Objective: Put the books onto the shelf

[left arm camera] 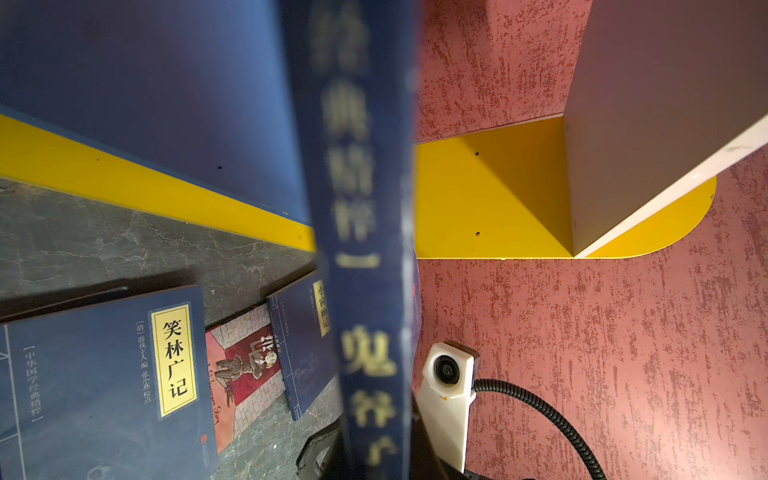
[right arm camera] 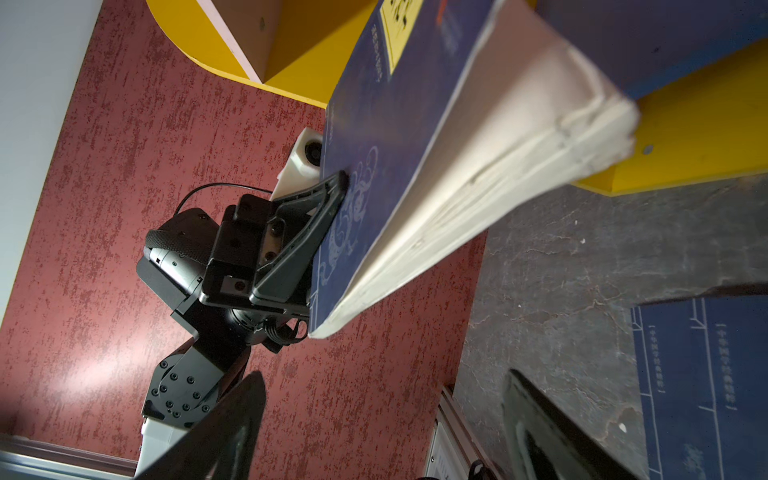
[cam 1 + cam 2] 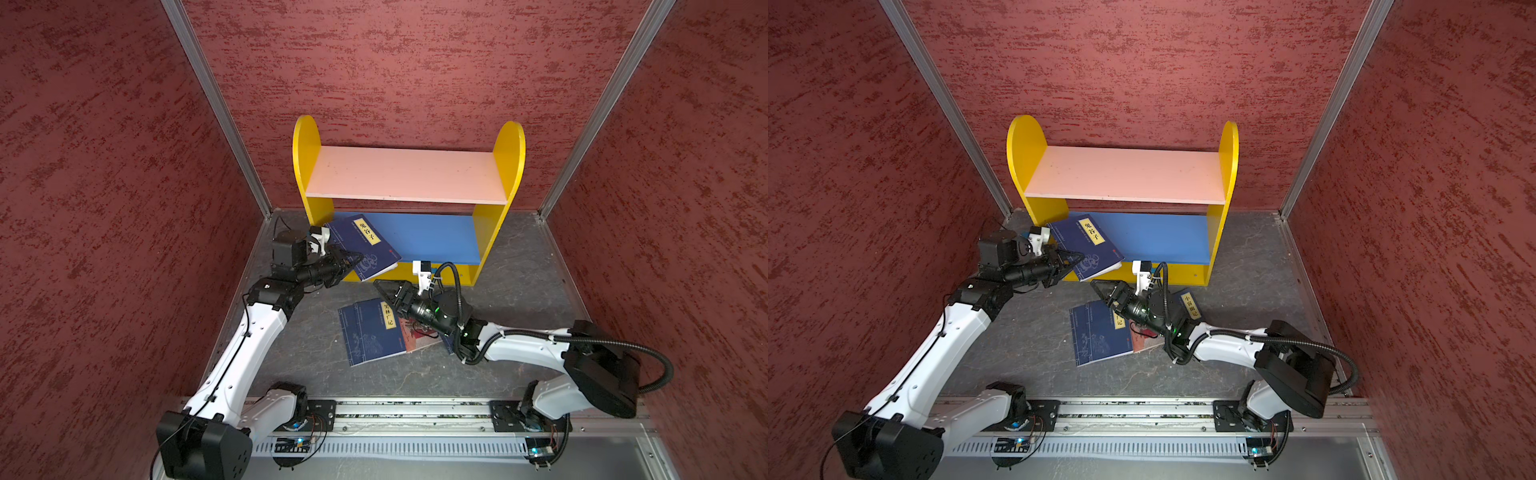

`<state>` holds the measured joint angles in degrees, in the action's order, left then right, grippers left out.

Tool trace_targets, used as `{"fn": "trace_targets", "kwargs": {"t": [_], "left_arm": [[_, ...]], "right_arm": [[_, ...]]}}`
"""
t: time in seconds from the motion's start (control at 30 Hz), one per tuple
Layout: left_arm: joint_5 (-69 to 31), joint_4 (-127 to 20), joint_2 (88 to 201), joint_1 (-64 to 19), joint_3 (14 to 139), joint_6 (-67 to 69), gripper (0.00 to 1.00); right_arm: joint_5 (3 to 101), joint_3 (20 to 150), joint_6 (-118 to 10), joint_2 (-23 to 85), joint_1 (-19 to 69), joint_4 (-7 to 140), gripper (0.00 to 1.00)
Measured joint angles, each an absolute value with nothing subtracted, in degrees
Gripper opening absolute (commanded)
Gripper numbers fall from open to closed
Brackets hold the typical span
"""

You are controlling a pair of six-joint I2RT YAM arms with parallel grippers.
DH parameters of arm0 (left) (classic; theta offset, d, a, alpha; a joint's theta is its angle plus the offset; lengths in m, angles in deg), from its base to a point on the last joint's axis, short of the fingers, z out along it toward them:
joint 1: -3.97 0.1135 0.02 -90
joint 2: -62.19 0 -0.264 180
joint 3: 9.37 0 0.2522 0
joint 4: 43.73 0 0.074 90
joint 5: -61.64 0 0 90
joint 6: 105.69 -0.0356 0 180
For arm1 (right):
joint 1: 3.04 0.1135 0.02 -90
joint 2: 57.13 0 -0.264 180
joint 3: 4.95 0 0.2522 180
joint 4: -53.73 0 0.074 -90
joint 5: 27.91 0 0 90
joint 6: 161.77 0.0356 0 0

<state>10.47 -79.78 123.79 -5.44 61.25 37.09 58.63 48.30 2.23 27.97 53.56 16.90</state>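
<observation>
On your grey tabletop [image 3: 291,353] the shelf [image 3: 509,166] stood at the back wall. Before it lay a pink-and-red book [image 3: 420,339], with a navy book [image 3: 370,332] and a second navy book [image 3: 1190,305] overlapping it.

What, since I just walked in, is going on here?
The left gripper is shut on a navy blue paperback with a yellow title label, holding it tilted at the blue lower board of the yellow-sided wooden shelf. The open right gripper hovers near a second navy paperback and a pink-and-red illustrated book lying on the grey table.
</observation>
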Motion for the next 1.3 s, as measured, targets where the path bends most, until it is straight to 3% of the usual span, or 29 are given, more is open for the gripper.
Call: {"fn": "trace_targets", "kwargs": {"t": [0.77, 1.17, 1.3], "left_arm": [[13.8, -74.5, 124.9, -1.2, 59.9, 41.5, 0.0], [14.9, -73.0, 124.8, -1.2, 57.6, 45.0, 0.0], [15.2, -72.7, 124.6, -1.2, 56.7, 45.7, 0.0]], "right_arm": [[62.6, 53.4, 2.6, 32.7, 53.6, 14.1, 0.89], [63.5, 56.3, 3.4, 37.6, 52.9, 11.4, 0.74], [63.7, 57.3, 3.9, 39.2, 52.4, 9.8, 0.56]]}}
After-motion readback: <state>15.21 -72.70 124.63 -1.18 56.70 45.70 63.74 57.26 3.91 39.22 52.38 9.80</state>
